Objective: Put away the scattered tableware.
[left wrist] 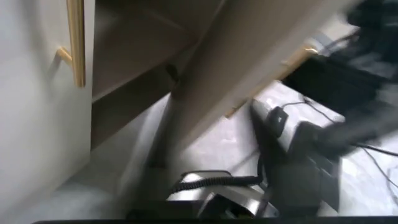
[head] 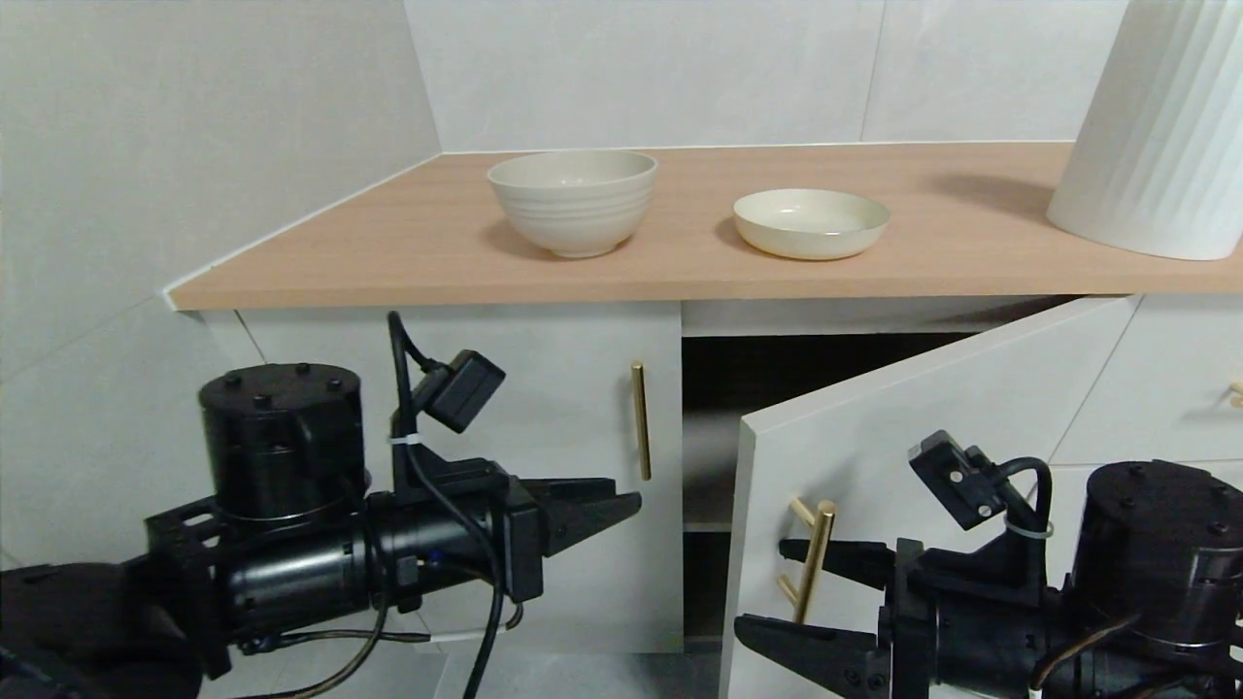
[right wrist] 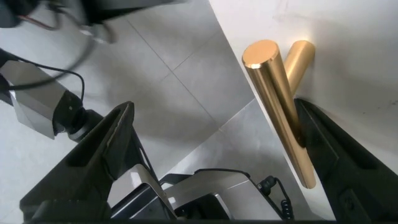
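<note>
Where the wood-look tabletop [head: 388, 254] meets the tiled corner, two items of tableware are recorded, both upright and well apart from the grippers.

- Item 1: deep bowl [head: 573, 200], cream, ribbed outside, set toward the robot's left.
- Item 2: shallow dish [head: 811, 222], cream, set near the bowl on its right, not touching it.
- Item 3: ribbed white vessel [head: 1160, 136], large, placed at the tabletop's far right, cut off by the frame edge.

Cabinet under the tabletop:
- Left door [head: 544, 388] is seen shut, w/ vertical brass handle [head: 638, 419] near its inner edge.
- Right door [head: 893, 456] is seen swung open toward the robot; a dark interior w/ a shelf [head: 707, 485] is exposed between the doors.
- Brass bar handle [head: 814, 558] is fixed on two posts to the open door's front.

Arms:
- Left gripper [head: 621, 505] is held level in front of the left door, below its handle. Jaws are partly open and closing, nothing between them.
- Right gripper [head: 760, 587] is held low at the open door. Jaws are spread wide, one above and one below the bar handle's lower part. In the right wrist view the bar handle [right wrist: 280, 112] is seen just beside one finger [right wrist: 336, 155], the other finger [right wrist: 118, 149] well apart; contact cannot be told.
</note>
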`<state>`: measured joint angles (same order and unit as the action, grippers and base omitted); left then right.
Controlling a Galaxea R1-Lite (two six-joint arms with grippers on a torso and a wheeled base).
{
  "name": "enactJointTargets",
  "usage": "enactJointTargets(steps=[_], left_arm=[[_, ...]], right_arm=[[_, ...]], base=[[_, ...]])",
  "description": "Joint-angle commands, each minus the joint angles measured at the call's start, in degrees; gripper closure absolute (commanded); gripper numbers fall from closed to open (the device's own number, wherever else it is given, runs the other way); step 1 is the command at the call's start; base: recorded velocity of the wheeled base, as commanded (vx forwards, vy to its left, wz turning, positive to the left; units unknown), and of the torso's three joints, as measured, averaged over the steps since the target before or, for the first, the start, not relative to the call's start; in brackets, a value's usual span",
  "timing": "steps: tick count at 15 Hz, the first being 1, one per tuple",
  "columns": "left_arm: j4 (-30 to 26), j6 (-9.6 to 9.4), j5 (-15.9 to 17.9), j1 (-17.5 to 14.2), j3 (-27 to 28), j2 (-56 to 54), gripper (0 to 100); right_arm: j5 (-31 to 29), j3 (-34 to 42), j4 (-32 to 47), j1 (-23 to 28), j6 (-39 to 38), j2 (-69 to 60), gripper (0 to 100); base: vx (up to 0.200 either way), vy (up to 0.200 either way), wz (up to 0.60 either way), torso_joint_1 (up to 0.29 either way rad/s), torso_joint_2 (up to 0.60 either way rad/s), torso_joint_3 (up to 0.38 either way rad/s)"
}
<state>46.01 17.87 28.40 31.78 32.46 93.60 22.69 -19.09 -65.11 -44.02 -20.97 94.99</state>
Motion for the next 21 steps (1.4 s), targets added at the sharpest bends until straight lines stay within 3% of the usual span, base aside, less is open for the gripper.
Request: enactJointTargets(steps=[1, 6, 10, 13, 17, 18, 21], left_arm=[[1.45, 0.06, -1.07, 1.27, 2.60, 6.77, 100], [6.46, -0.12, -0.54, 4.25, 4.27, 12.57, 100], [11.65, 0.15, -0.54, 6.28, 11.48, 23.12, 100], [11.82, 0.06, -0.37, 7.95, 11.22, 22.33, 100], [11.82, 0.06, -0.02, 10.32, 11.22, 20.48, 100], [11.65, 0.15, 1.48, 10.93, 10.60, 19.78, 100], [11.65, 0.76, 2.27, 10.93, 9.99, 19.69, 100]], right_arm=[[-0.10, -0.07, -0.19, -0.01, 0.05, 0.72, 0], [-0.80, -0.07, -0.19, -0.01, 0.05, 1.34, 0], [-2.30, -0.16, -0.28, -0.01, 0.05, 1.60, 0], [-3.53, -0.33, -0.28, 0.51, 0.05, 1.60, 0], [-11.17, -0.33, -0.28, 1.92, 0.14, 1.69, 0], [-15.22, 0.63, -0.28, 2.01, 0.14, 0.64, 0], [-20.67, 2.48, 0.07, 2.18, 2.07, -2.97, 0]], base=[[0.000, 0.000, 0.00, 0.000, 0.00, 0.000], [0.000, 0.000, 0.00, 0.000, 0.00, 0.000], [0.000, 0.000, 0.00, 0.000, 0.00, 0.000], [0.000, 0.000, 0.00, 0.000, 0.00, 0.000], [0.000, 0.000, 0.00, 0.000, 0.00, 0.000], [0.000, 0.000, 0.00, 0.000, 0.00, 0.000], [0.000, 0.000, 0.00, 0.000, 0.00, 0.000]])
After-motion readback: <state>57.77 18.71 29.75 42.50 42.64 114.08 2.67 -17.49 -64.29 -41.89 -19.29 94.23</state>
